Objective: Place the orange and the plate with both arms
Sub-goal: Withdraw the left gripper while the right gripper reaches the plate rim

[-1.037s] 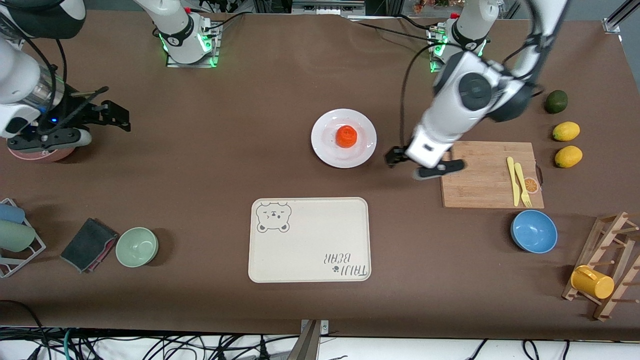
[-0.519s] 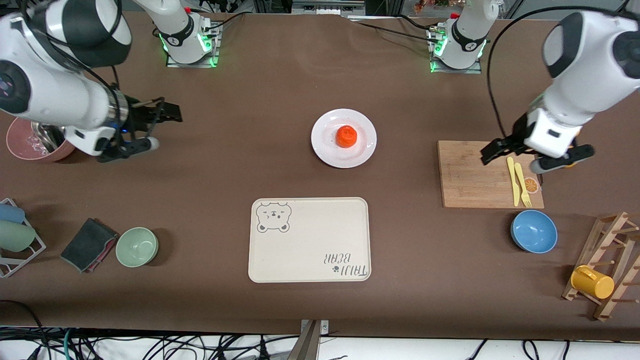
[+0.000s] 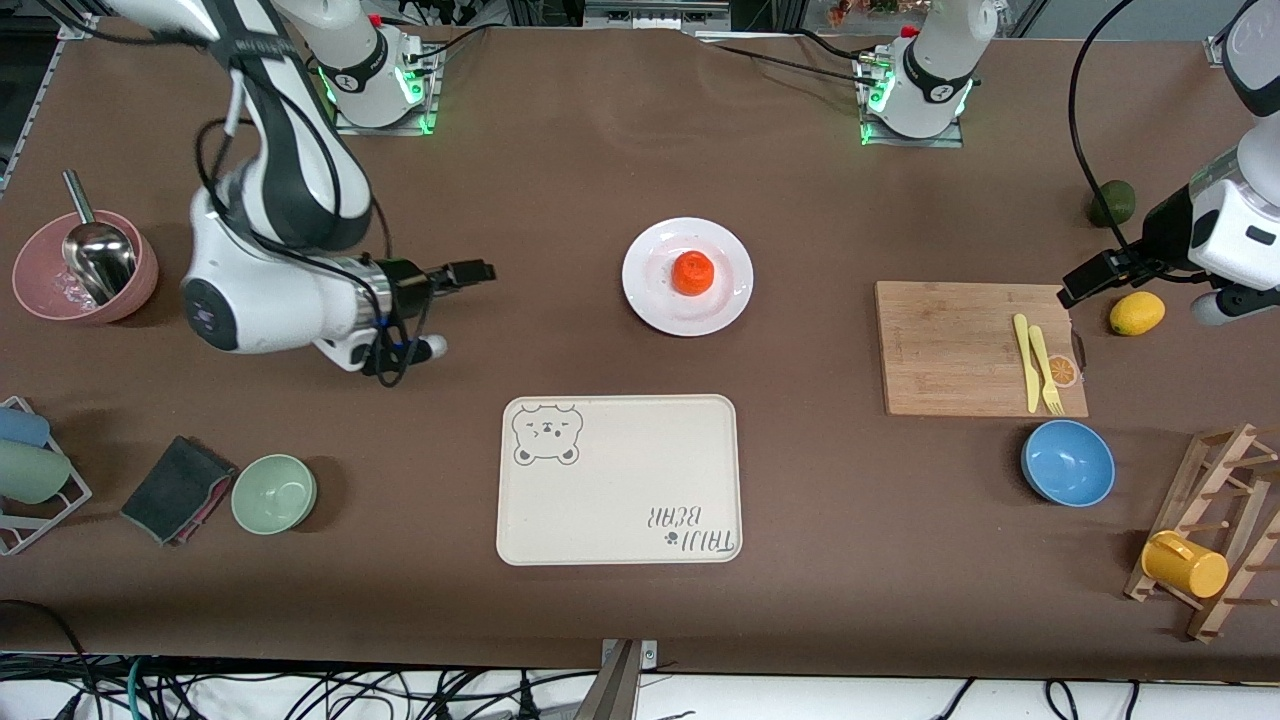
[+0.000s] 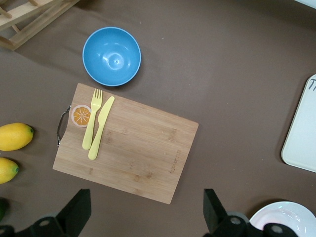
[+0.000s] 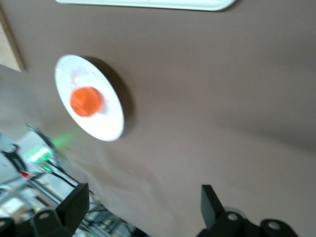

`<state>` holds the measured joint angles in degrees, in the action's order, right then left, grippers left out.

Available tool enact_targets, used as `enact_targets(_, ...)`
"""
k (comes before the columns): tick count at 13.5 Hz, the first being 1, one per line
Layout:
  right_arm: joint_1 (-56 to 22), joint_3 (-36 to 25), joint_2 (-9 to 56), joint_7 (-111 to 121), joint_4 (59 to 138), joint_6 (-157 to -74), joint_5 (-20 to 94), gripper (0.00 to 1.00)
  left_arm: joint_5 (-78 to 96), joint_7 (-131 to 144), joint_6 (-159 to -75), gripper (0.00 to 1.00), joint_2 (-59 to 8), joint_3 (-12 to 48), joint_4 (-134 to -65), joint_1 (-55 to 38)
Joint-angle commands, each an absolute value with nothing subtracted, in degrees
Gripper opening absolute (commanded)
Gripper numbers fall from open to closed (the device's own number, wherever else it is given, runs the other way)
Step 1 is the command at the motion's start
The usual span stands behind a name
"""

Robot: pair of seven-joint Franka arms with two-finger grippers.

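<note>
The orange (image 3: 692,273) sits in the middle of the white plate (image 3: 650,292) at the table's centre. My right gripper (image 3: 450,308) hovers open and empty over bare table toward the right arm's end, its fingers pointing at the plate. The right wrist view shows the orange (image 5: 85,101) on the plate (image 5: 107,124), well clear of the right gripper (image 5: 143,205). My left gripper (image 3: 1150,295) hangs open and empty over the table at the left arm's end, beside the cutting board. In the left wrist view, the left gripper (image 4: 145,217) is empty and the plate's rim (image 4: 286,217) shows.
A cream bear-print tray (image 3: 618,480) lies nearer the camera than the plate. A wooden cutting board (image 3: 950,350) carries a yellow fork and knife, with a blue bowl (image 3: 1067,462), a lemon (image 3: 1137,313) and a dark green fruit (image 3: 1110,203) around it. A green bowl (image 3: 273,493) and a pink bowl (image 3: 40,290) stand at the right arm's end.
The right arm swung in from its end of the table toward the plate. The left arm drew away from the plate, across the cutting board, out to the lemons. Both grippers stayed open.
</note>
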<state>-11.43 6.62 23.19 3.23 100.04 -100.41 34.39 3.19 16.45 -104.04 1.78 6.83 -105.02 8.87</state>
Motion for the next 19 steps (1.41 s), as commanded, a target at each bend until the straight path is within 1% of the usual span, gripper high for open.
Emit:
enact_targets(1, -11.2, 10.1, 26.6, 5.2, 101.8, -105.6, 41.2, 1.0, 3.3, 15.1, -102.7, 1.0, 2.2, 7.0, -104.1, 9.7)
enact_targets(5, -11.2, 16.5, 34.5, 10.7, 101.9, -115.8, 44.9, 1.0, 3.1, 15.0, -98.9, 1.0, 2.2, 6.4, -100.6, 9.9)
enact_targets(8, -11.2, 19.2, 39.8, 16.7, 101.8, -122.1, 50.8, 0.99, 3.3, 15.1, -98.5, 1.0, 2.2, 5.9, -100.6, 10.0)
enact_targets(10, -12.4, 19.7, 41.4, 19.2, 101.8, -124.1, 53.7, 0.98, 3.3, 15.1, -98.4, 1.0, 2.2, 5.9, -100.7, 10.0)
enact_targets(13, -14.8, 19.6, 41.8, 20.3, 101.9, -126.7, 55.4, 0.85, 3.4, 15.1, -97.1, 1.0, 2.2, 5.9, -100.7, 10.0)
enact_targets(14, -15.1, 19.7, 42.8, 21.7, 101.9, -127.3, 55.4, 0.76, 3.4, 15.1, -97.1, 1.0, 2.1, 6.0, -100.7, 10.0)
enact_targets(15, -15.2, 19.7, 43.4, 23.1, 101.9, -127.8, 55.6, 0.71, 3.4, 15.1, -97.1, 1.0, 2.1, 6.0, -100.8, 10.1)
enact_targets(18, -15.6, 19.8, 45.1, 25.3, 101.9, -129.8, 55.9, 0.69, 3.4, 15.0, -97.1, 1.0, 2.1, 6.2, -101.0, 10.6)
enact_targets(19, -16.4, 19.8, 45.1, 25.3, 101.9, -130.7, 56.2, 0.65, 3.4, 15.0, -97.1, 1.0, 2.2, 6.2, -101.0, 10.6)
